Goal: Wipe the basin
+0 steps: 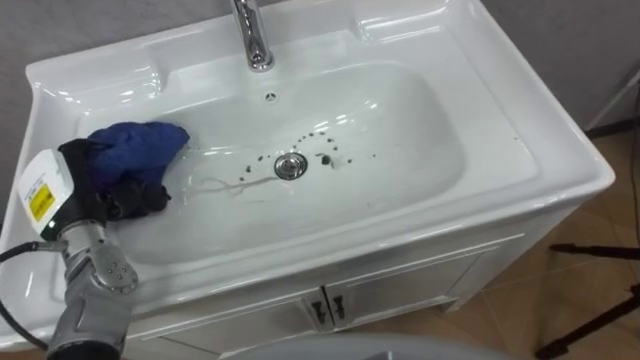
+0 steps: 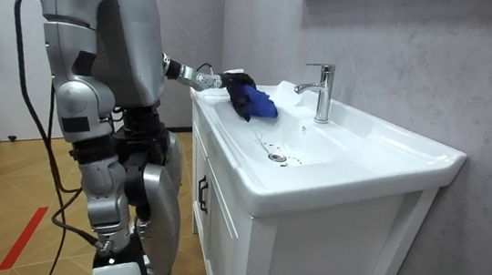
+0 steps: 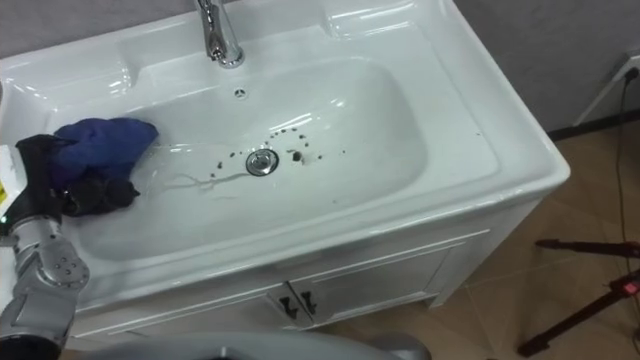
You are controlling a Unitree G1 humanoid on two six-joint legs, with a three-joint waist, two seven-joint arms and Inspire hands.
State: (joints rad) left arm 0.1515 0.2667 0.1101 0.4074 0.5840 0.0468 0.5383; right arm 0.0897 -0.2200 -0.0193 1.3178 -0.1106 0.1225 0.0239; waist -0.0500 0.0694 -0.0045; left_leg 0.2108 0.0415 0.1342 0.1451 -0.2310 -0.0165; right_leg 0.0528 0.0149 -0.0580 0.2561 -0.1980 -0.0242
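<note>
And here's the left hand (image 1: 105,190), fingers curled tight round the blue cloth (image 1: 135,145), bunching it against the basin's (image 1: 420,140) sloping wall well to the left of the drain (image 1: 290,166). That's where the task's work sits: the cloth is down inside the bowl, pressed on white porcelain.

Now the relation that matters. The dirt lies to the right of the hand, clustered at the drain: dark specks (image 1: 327,155) just beside it and trailing off beyond it on the right, too small and too many to count exactly. A thin wet streak (image 1: 215,185) runs between cloth and drain. The basin's long axis runs left to right, so I'd expect a sweep rightward along it.

The tally: one cloth, one drain, one faucet (image 1: 255,35) standing behind the drain, one hand at work.
</note>
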